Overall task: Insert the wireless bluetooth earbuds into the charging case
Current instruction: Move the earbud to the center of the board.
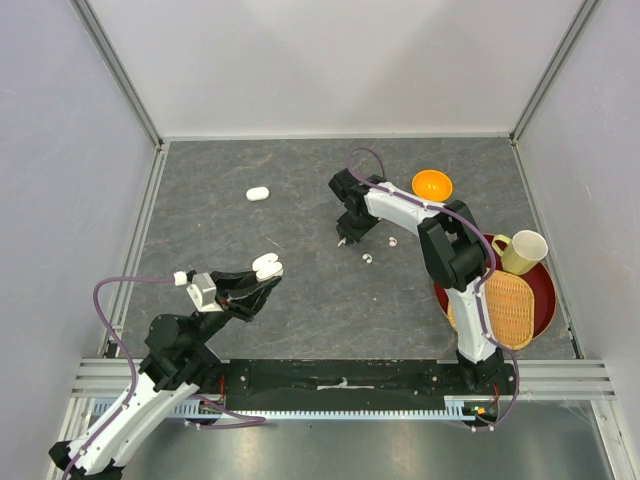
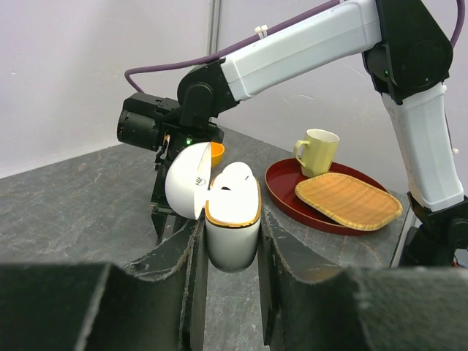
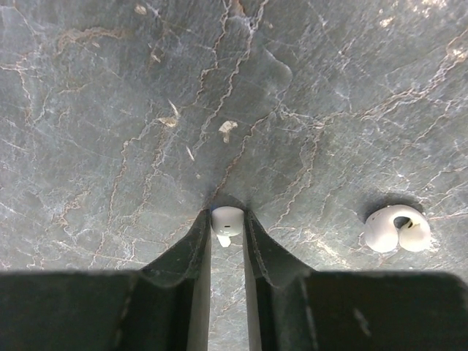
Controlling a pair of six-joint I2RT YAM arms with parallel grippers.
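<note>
My left gripper [image 2: 231, 223] is shut on a white charging case [image 2: 232, 245] with a gold rim, held upright above the table with its lid [image 2: 187, 181] swung open to the left. From above the case [image 1: 267, 266] shows at the left gripper [image 1: 260, 275]. My right gripper [image 1: 346, 240] points down at the table's middle. Its fingertips press both sides of a small white earbud [image 3: 227, 218] that lies on the stone surface. More white earbuds [image 3: 397, 228] lie just to the right; from above they show as two earbuds [image 1: 367, 258], [image 1: 392, 240].
A second, closed white case [image 1: 258, 194] lies at the far left-centre. An orange bowl [image 1: 432, 184] stands behind the right arm. At the right edge a red tray [image 1: 541, 275] carries a woven basket [image 1: 505, 310] and a yellow mug [image 1: 520, 250].
</note>
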